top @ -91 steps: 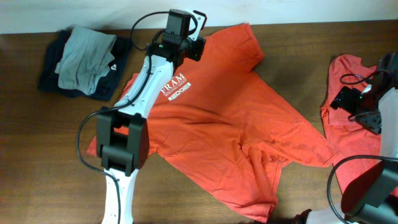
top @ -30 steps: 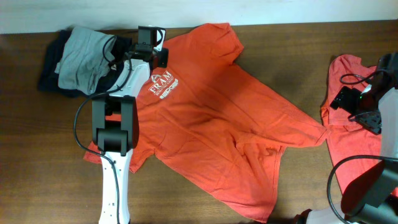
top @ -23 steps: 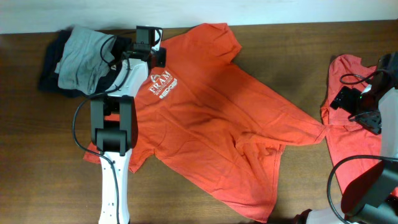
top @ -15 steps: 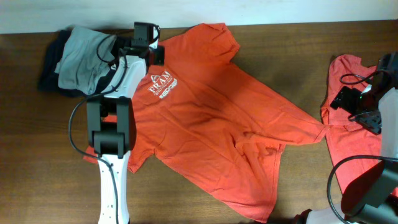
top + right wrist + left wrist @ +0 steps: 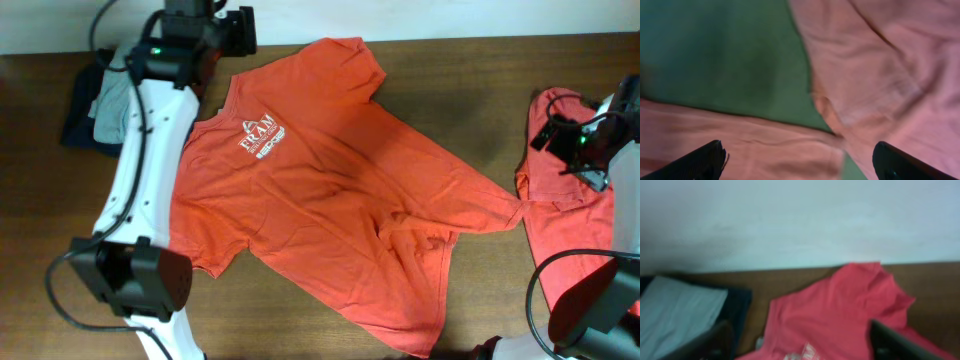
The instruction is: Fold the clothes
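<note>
Spread T-shirt [image 5: 340, 200]: orange-red soft knit lying open and skewed across the middle of the table, collar toward the upper left of the overhead frame, hem toward the lower right; shallow wrinkles cross the body and bunch near the lower hem; one short sleeve reaches the top centre, the other lies at the lower left
Chest print [image 5: 262, 135]: small white block lettering under a triangular mark, on the shirt's upper left part
Second T-shirt [image 5: 560, 205]: same orange-red cloth, crumpled in loose folds at the right edge, just beside the spread shirt's pointed corner
Folded pile [image 5: 85, 115]: dark navy cloth with a pale grey piece on top, upper left corner, partly hidden by the white left arm
Table [image 5: 480, 90]: dark brown wood grain, matt
Wall [image 5: 790, 220]: plain, pale, smooth
Left fingers [image 5: 710, 342]: dark and blunt, set wide apart at the lower corners of the left wrist view, nothing between them; at the top left of the overhead frame, by the table's back edge
Right fingers [image 5: 697, 161]: dark, wide apart, holding nothing, hanging over creased cloth and a seamed hem edge at the right side
</note>
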